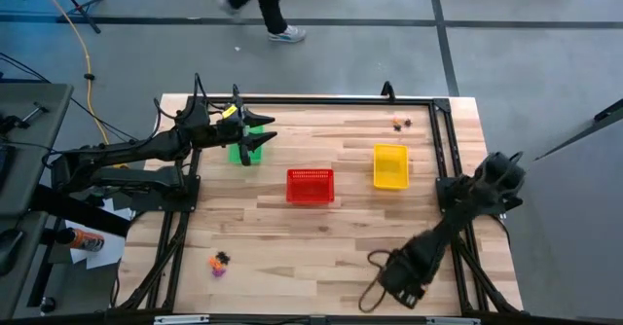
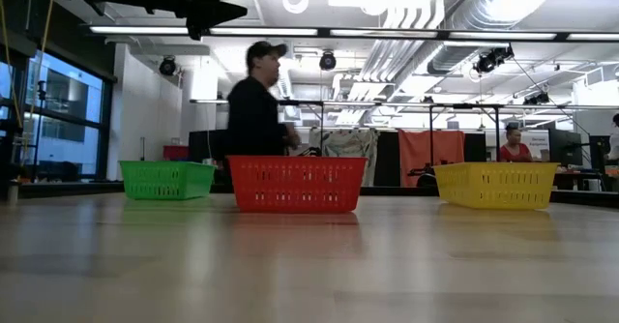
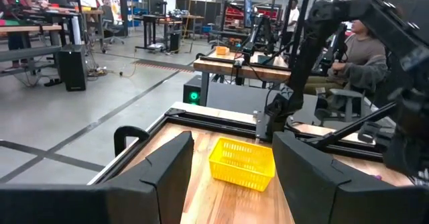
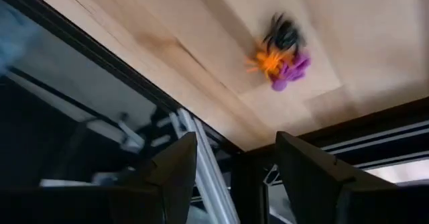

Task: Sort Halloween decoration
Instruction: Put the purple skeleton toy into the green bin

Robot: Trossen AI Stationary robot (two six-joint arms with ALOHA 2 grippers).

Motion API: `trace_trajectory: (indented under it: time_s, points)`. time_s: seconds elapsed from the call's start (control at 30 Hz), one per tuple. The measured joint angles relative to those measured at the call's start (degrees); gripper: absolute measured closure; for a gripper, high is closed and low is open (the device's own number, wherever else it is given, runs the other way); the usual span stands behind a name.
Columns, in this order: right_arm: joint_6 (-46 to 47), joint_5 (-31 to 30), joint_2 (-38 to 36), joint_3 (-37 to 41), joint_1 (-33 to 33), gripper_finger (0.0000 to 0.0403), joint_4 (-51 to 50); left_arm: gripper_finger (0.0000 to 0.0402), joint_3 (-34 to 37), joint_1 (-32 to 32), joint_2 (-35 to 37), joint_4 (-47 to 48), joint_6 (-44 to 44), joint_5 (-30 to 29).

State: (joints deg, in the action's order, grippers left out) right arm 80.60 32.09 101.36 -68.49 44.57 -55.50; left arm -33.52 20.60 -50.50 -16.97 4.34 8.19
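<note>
Tiny orange, purple and black trinkets lie in a small heap (image 1: pixel 220 263) near the table's near-left corner, and the right wrist view shows another heap (image 4: pixel 281 49) near the near-right corner. A few more trinkets (image 1: pixel 399 124) lie by the far edge, beyond the yellow basket (image 1: pixel 390 165). My left gripper (image 1: pixel 263 135) hangs open and empty above the green basket (image 1: pixel 237 153), high over the table (image 2: pixel 215 4); its fingers (image 3: pixel 167 170) frame the yellow basket (image 3: pixel 242 162) far off. My right gripper (image 1: pixel 369 281) is open and empty near the table's near edge, pointing toward the near-right heap.
The red basket (image 1: pixel 310 186) stands mid-table between the green and yellow ones, all three in a row (image 2: pixel 298 183). A black frame rail (image 1: pixel 321 101) runs around the table. A person (image 1: pixel 261 4) walks past beyond the far edge; other people are in the room behind.
</note>
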Motion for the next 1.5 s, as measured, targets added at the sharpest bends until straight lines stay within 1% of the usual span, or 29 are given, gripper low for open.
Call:
trace_trajectory:
  time_s: [0.07,0.17,0.33,0.47,0.57,0.67,0.8,0.83,1.03,1.3,1.5]
  points:
    - [-0.04,1.11,2.06,0.0,1.64,0.0206,0.16,0.0206,0.0,0.0,0.0,0.0,0.0,0.0]
    - [0.41,1.22,4.03,0.0,3.12,0.0206,-0.05,0.0206,0.0,0.0,0.0,0.0,0.0,0.0]
    - [0.47,-1.14,5.57,0.83,3.39,0.0206,0.99,0.0206,0.0,0.0,0.0,-0.07,0.72,0.0]
    - [0.92,-1.5,3.89,6.99,3.48,0.0206,4.78,0.0206,0.0,0.0,0.02,-0.45,1.44,-0.01]
    - [4.49,-1.87,1.24,11.31,3.48,0.0206,9.05,0.0206,-0.02,0.0,0.02,-1.38,1.46,0.0]
    - [6.88,-3.43,-0.75,13.7,3.49,0.0206,16.04,0.0206,-0.02,0.0,0.02,-2.09,1.49,0.0]
    - [7.45,-3.9,-0.83,16.03,4.04,0.0206,19.52,0.0206,-0.04,0.0,0.04,-2.68,1.46,0.0]
    - [7.59,-4.49,-0.81,16.77,4.13,0.0206,19.59,0.0206,-0.04,0.0,0.04,-2.67,1.46,-0.02]
    - [7.96,-3.51,-1.09,19.45,3.9,0.0206,20.43,0.0206,-0.04,0.0,0.03,-2.71,1.46,-0.57]
    - [6.56,-4.45,-0.98,19.65,3.96,0.0206,20.02,0.0206,-0.04,0.0,0.04,-2.67,1.46,-3.34]
    - [6.56,-5.75,-0.96,19.69,3.54,0.0207,19.41,0.0206,-0.04,0.0,0.02,-2.66,1.11,-3.8]
